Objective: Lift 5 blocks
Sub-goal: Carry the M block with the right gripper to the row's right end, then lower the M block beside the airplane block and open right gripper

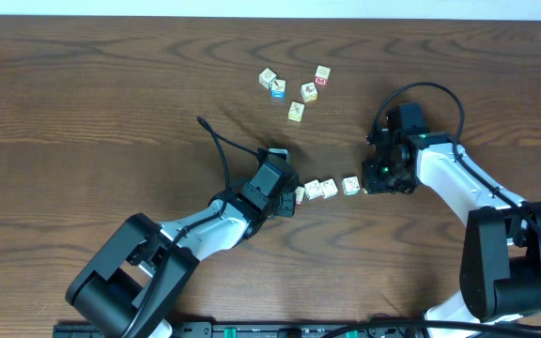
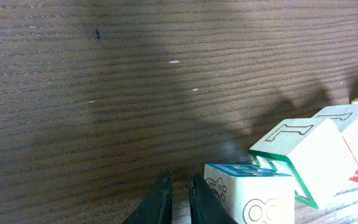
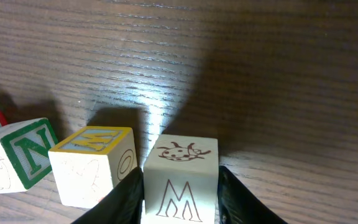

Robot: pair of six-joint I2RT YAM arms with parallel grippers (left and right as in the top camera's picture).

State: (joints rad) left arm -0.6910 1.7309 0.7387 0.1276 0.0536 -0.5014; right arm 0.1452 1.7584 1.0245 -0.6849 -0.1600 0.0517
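Observation:
A short row of cream blocks [image 1: 329, 189] lies on the table between my two grippers. My right gripper [image 1: 372, 184] stands at the row's right end. In the right wrist view its fingers [image 3: 129, 196] flank a block [image 3: 182, 186] printed with an M and a ladybird; whether they still press on it does not show. Beside it sit a yellow-topped block [image 3: 92, 168] and a green N block [image 3: 23, 152]. My left gripper [image 1: 287, 197] is shut and holds nothing, its fingertips [image 2: 161, 199] just left of a blue-topped block [image 2: 253, 196] at the row's left end.
Several more cubes [image 1: 296, 112] are scattered at the back centre, one with a blue face [image 1: 278, 90] and one with a red face [image 1: 321, 82]. A black cable [image 1: 216, 141] rises from the left arm. The wooden table [image 1: 83, 113] stretches wide on the left.

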